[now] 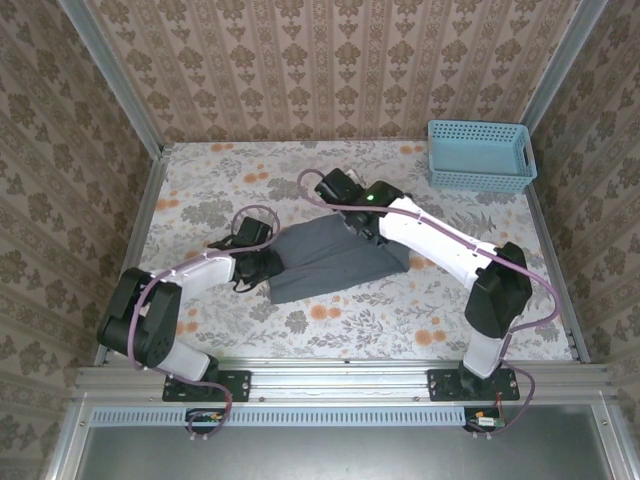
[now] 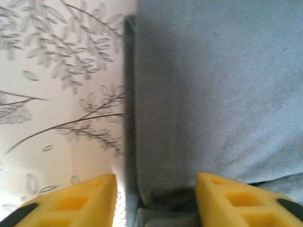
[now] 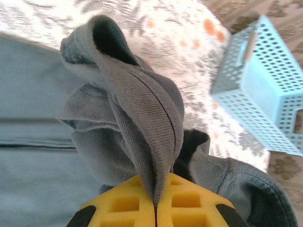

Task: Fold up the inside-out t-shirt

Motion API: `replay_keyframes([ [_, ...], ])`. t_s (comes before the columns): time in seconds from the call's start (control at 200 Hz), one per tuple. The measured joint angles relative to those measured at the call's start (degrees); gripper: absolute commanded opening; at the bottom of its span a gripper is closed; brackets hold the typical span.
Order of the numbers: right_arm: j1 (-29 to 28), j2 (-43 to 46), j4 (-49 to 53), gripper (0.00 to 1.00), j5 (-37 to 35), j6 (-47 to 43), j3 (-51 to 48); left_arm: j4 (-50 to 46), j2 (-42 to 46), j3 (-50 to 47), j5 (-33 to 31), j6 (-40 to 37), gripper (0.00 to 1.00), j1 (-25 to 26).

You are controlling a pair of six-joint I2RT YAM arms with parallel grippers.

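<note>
Your floral worktop (image 1: 400, 320) carries 2 things: the grey t-shirt (image 1: 325, 262) near its middle, the blue basket (image 1: 480, 155) far right.

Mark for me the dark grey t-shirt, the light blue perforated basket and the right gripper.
dark slate-grey t-shirt (image 1: 325, 265): top external view, flat middle of the cloth.
light blue perforated plastic basket (image 1: 478, 180): top external view, near wall.
right gripper (image 3: 155, 210): right wrist view, between its shut yellow fingertips.
</note>
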State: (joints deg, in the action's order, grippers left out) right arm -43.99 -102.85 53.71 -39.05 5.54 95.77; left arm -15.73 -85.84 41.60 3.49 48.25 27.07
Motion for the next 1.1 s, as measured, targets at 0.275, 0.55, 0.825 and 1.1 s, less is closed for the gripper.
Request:
replay_keyframes([
  [0.275, -4.6, -7.5, 4.0, 0.00, 9.5, 12.4, 9.4, 4.5, 0.0, -3.3, -0.1, 1.9, 0.29, -0.1],
  [0.55, -7.2, -13.7, 4.1, 0.02, 16.6, 18.2, 15.3, 7.1, 1.2, -5.4, -1.2, 3.2, 0.28, 0.3],
  [0.825, -8.3, -14.0, 2.3, 0.16, 22.5, 20.8, 16.3, 9.3, 2.2, -7.1, -1.3, 3.7, 0.31, 0.3],
  [1.1, -8.3, -16.4, 1.6, 0.56, 27.0, 20.8, 17.0, 9.3, 8.3, -10.3, -2.1, 5.7, 0.58, 1.0],
])
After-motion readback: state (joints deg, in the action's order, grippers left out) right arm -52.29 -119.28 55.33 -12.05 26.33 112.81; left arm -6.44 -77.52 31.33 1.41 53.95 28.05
